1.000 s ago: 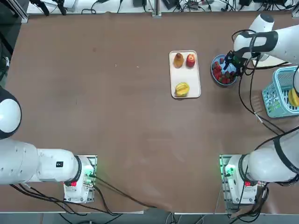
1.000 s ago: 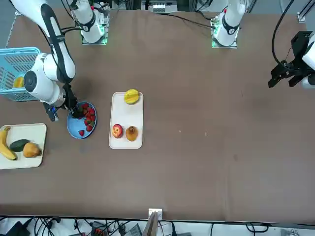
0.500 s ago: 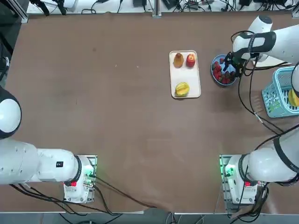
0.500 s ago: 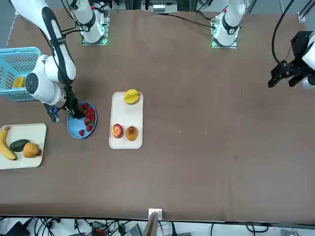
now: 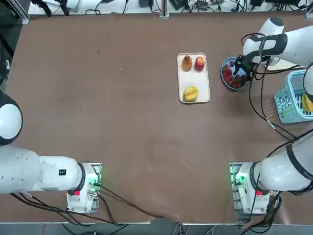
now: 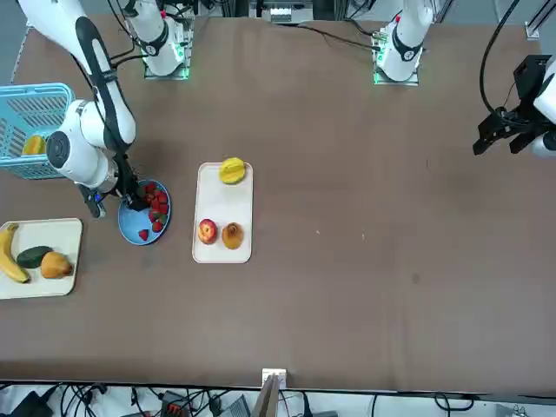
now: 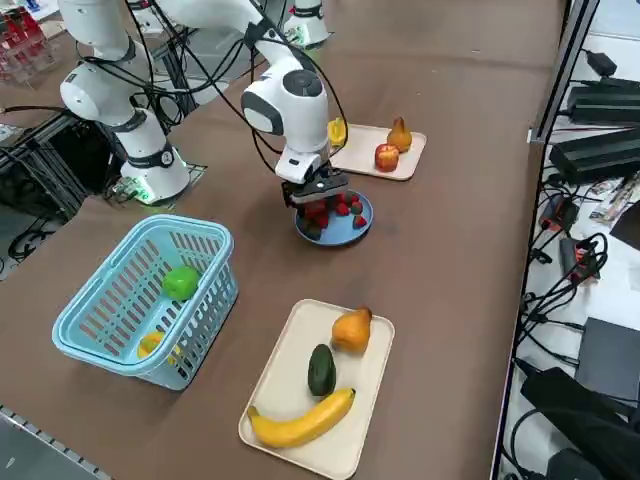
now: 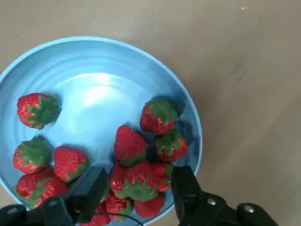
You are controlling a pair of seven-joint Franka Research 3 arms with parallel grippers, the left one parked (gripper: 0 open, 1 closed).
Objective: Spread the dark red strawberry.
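Strawberries lie heaped in the blue bowl, left of centre in the front view. My right gripper has edged slightly across them, fingers parted, gripping nothing; they look unmoved, so spreading still seems ahead.

The right arm is easing a touch toward the robot's own left (blink and it's gone), its elbow and wrist creeping that way above the blue plate, and the right gripper is shifting slightly along with it.
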